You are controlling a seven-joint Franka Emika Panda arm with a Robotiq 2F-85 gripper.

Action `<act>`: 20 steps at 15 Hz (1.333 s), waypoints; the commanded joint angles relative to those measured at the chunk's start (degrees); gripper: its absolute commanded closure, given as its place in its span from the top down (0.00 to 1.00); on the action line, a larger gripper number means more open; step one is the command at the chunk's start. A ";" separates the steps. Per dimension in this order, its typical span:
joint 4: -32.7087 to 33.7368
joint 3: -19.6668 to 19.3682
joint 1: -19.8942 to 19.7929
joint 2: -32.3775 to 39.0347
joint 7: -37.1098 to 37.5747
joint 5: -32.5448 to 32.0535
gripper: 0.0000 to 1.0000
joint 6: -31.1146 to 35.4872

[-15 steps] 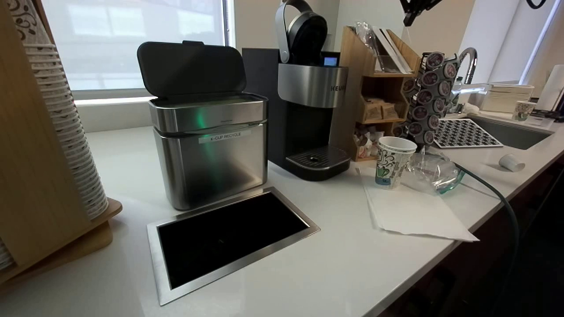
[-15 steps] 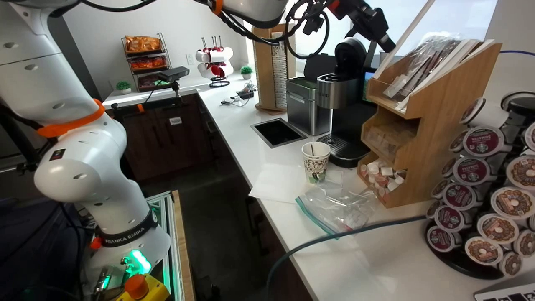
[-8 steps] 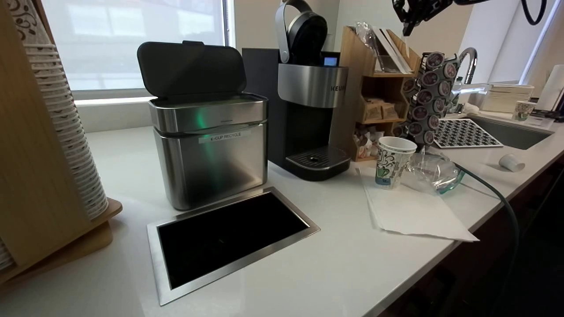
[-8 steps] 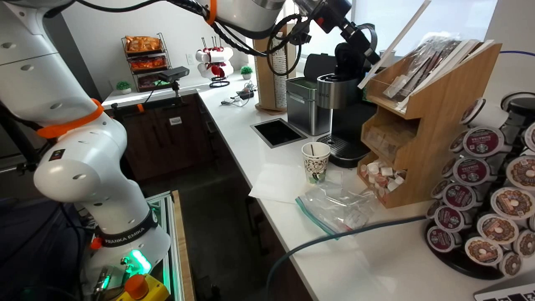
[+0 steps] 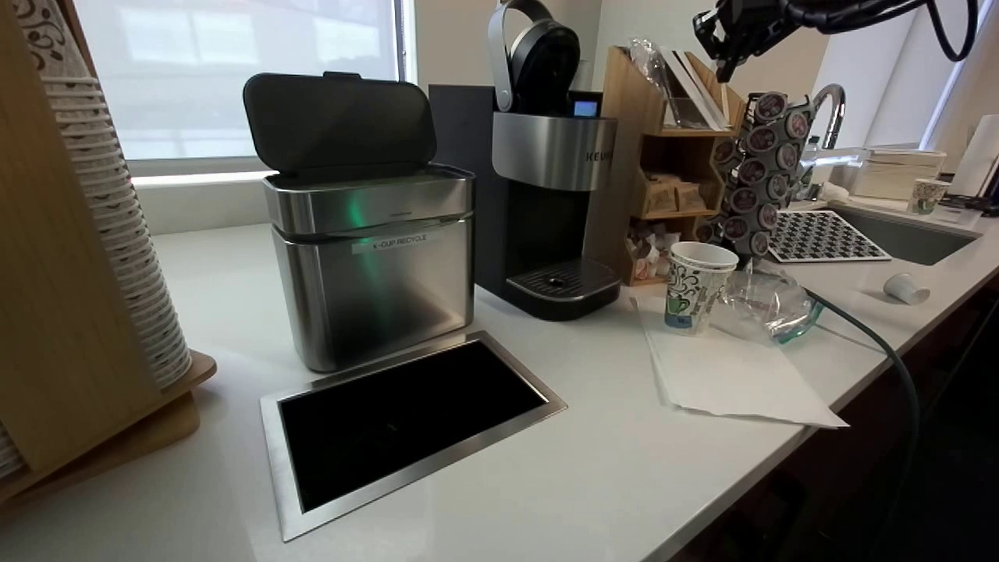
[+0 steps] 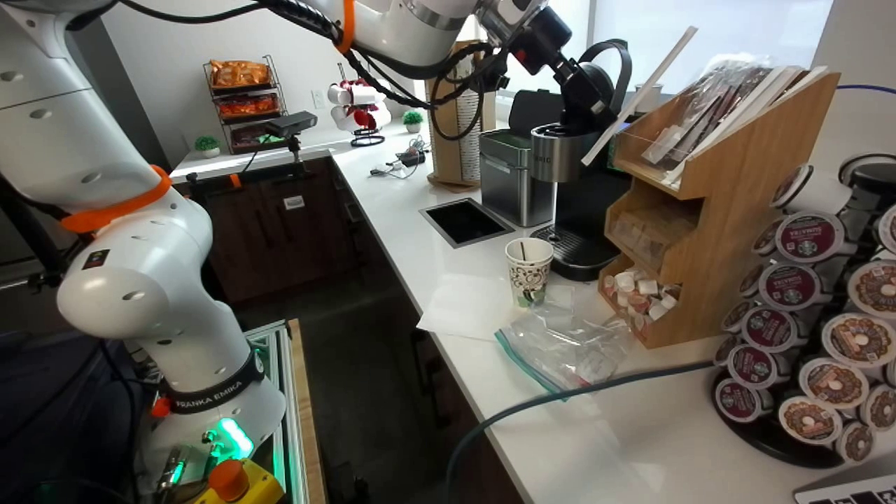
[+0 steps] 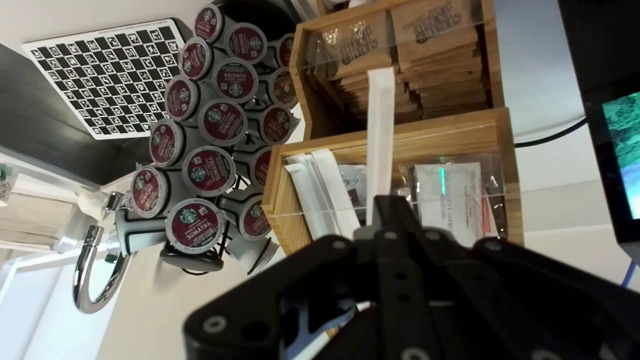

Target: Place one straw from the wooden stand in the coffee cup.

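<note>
My tool [image 7: 389, 212] pinches a white paper-wrapped straw [image 7: 381, 125], which hangs tilted in the air near the wooden stand [image 6: 756, 182], where I can see more white wrapped straws [image 7: 334, 185] up top. Lower and apart from the held straw, the patterned coffee cup [image 6: 530, 276] stands upright on white paper [image 5: 749, 382] over the worktop [image 6: 616, 448], and in an exterior view a thin dark stick [image 6: 523, 250] shows inside. Near the cup I see a clear zip bag [image 6: 581, 346] and the Keurig coffee maker [image 5: 546, 152].

In an exterior view, a K-cup carousel [image 6: 801, 287] stands near right; left of it lies a zip-top bag [image 6: 560, 343], a Keurig coffee maker [image 6: 588, 203] beyond.
</note>
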 commanded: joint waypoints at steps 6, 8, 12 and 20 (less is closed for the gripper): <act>0.28 -0.05 0.34 -0.03 0.56 0.45 0.00 -0.79; 0.36 0.37 0.66 0.06 1.44 1.15 0.00 -1.68; -0.06 1.26 1.49 0.38 2.59 2.31 0.00 -3.88; -0.98 2.74 3.24 2.01 7.18 1.04 0.00 -12.30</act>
